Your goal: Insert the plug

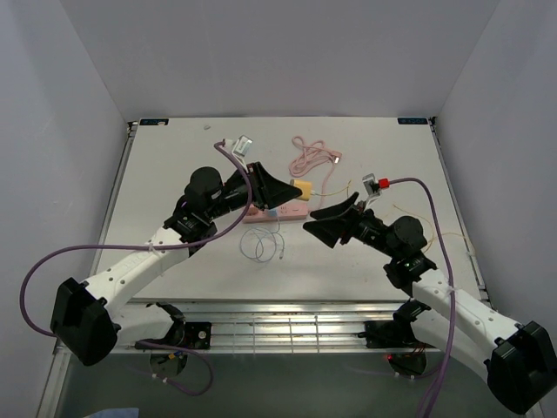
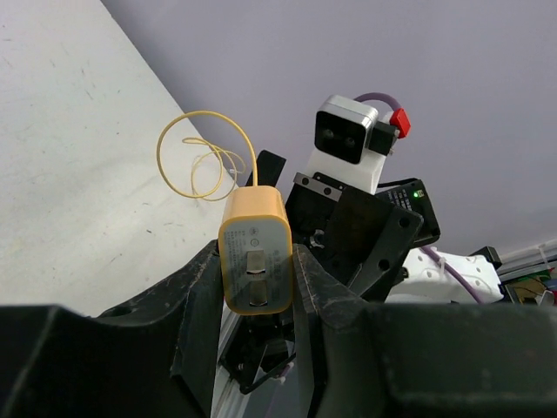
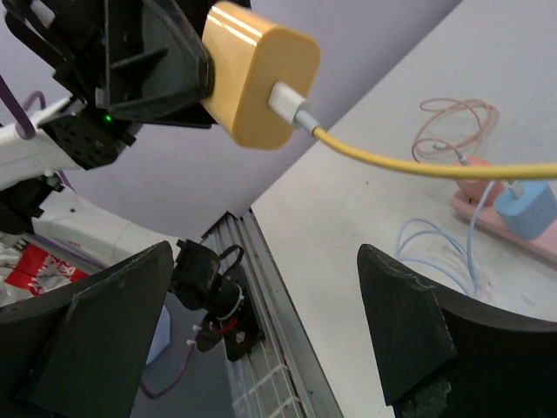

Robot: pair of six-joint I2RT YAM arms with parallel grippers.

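My left gripper (image 1: 289,193) is shut on a yellow charger plug (image 1: 303,189) and holds it in the air above the pink power strip (image 1: 274,213). In the left wrist view the plug (image 2: 255,248) sits between both fingers (image 2: 202,287) with its two flat prongs facing the camera. Its yellow cable (image 3: 418,165) trails off to the right. My right gripper (image 1: 313,219) is open and empty, just right of the plug and a little below it. In the right wrist view the plug (image 3: 257,74) hangs above the wide-apart fingers (image 3: 409,322).
A blue plug (image 3: 525,205) is plugged into the power strip (image 3: 487,202). A coiled pink cable (image 1: 313,157) lies behind the strip. A pale blue-white cable loop (image 1: 261,246) lies in front of it. Yellow cable loops (image 2: 204,157) lie on the table towards the right.
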